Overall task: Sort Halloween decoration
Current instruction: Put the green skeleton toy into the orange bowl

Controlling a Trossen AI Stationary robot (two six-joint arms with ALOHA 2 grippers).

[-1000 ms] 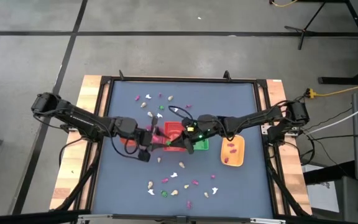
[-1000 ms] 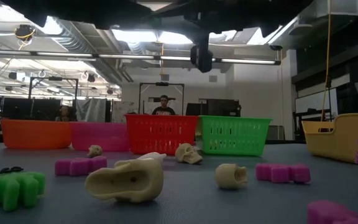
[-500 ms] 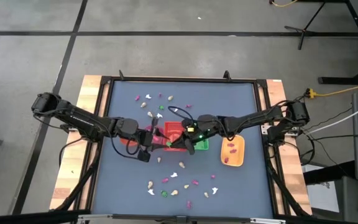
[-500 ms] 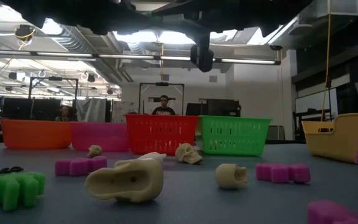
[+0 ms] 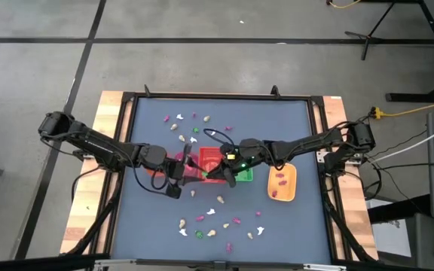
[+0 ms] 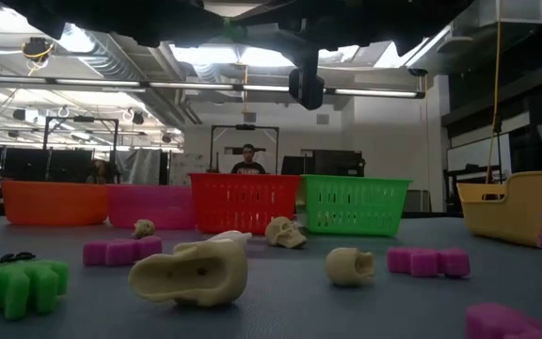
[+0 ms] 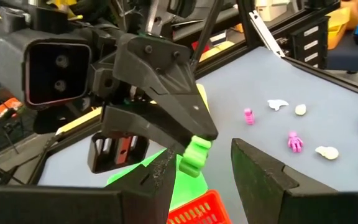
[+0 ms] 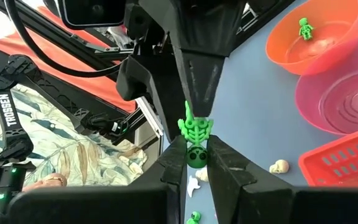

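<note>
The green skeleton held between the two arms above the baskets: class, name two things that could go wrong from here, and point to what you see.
1. The right gripper pinches the green skeleton only at its head end, so it may twist or slip out as the left gripper, jaws open beside it, closes in.
2. The handover hangs over the edge of the red basket, beside the pink bowl; a dropped skeleton could land in the wrong one, or on the table among the loose trinkets.

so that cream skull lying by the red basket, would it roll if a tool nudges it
Probably a little. The cream skull is rounded on top, so a sideways push might rock or turn it, though its flat jaw side resting on the table should stop a long roll. It looks like small hard plastic, so likely light and apt to skid.
</note>
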